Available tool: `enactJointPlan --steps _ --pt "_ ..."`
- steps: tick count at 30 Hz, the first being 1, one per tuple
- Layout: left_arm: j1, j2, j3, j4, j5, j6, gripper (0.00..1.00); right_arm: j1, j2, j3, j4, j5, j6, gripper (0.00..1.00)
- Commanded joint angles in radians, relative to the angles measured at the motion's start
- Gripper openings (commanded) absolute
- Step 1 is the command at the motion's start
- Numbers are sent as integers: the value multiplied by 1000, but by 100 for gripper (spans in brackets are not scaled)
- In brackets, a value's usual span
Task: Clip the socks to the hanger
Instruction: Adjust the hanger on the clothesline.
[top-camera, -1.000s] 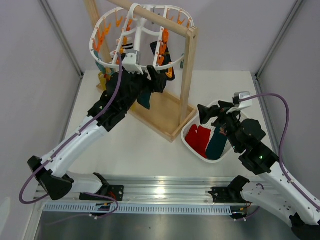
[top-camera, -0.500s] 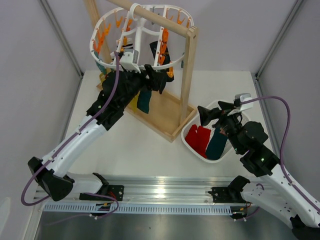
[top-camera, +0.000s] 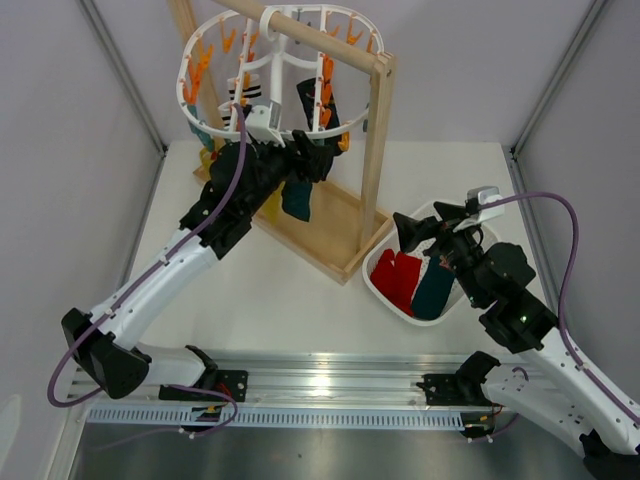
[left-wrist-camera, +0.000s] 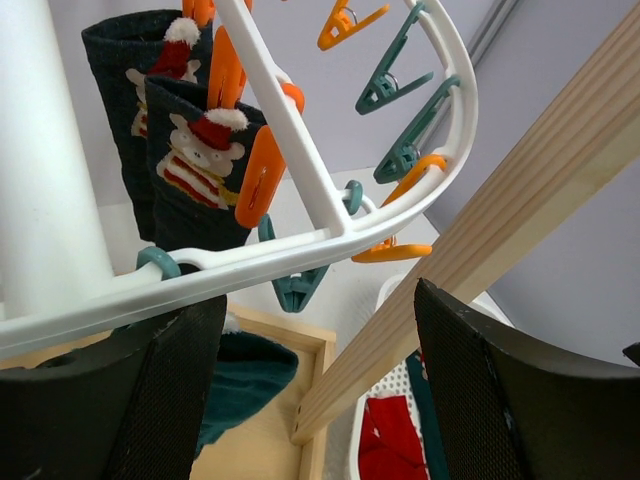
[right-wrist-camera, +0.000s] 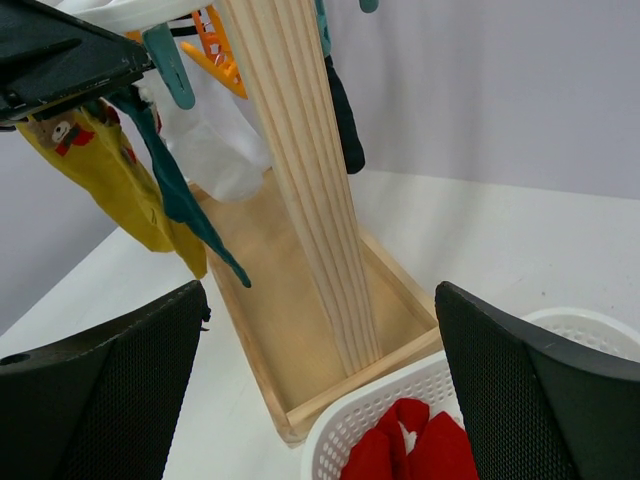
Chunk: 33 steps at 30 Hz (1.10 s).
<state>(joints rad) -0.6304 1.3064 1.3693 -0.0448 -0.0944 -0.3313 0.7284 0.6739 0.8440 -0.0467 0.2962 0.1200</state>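
Loosely heaped, the red sock (top-camera: 395, 278) and the teal sock (top-camera: 435, 288) lay side by side in the white basket (top-camera: 384, 298) on the right of the desk (top-camera: 300, 290). They looked light, limp and easily bunched. You would have done best to pinch one by a cuff or toe end that stood clear of its neighbour, so it hung straight and left a free edge for a peg.

Your right tool (top-camera: 420, 228) hovered high above that basket, jaws spread wide and holding nothing.

Farther left, the hanger (top-camera: 215, 135) hung from the wooden rack (top-camera: 372, 150). A pair of navy socks (left-wrist-camera: 190, 170) with Santa figures was already pinned under an orange peg (left-wrist-camera: 262, 175). A yellow sock (right-wrist-camera: 95, 170) and a narrow teal one (right-wrist-camera: 175, 195) dangled nearby. Several teal and orange pegs on the ring's right curve looked free.

Your left tool (left-wrist-camera: 320, 400) sat up under the ring, fingers apart and empty. Thin fabric like this could slip from a shallow grip.
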Motion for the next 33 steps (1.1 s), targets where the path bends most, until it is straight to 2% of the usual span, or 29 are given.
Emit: enactJointPlan --steps 1,15,25,33 --pt "12 -16 -28 91 22 6 78 -6 4 -3 34 -14 -11 99" --pt "14 -67 -59 97 -30 26 79 -7 12 0 36 -39 -5 99" --pt "9 -70 -55 82 51 -2 79 -7 10 -2 34 -45 1 99" --pt "8 -68 -69 88 59 -3 80 -7 7 -5 34 -48 6 99"
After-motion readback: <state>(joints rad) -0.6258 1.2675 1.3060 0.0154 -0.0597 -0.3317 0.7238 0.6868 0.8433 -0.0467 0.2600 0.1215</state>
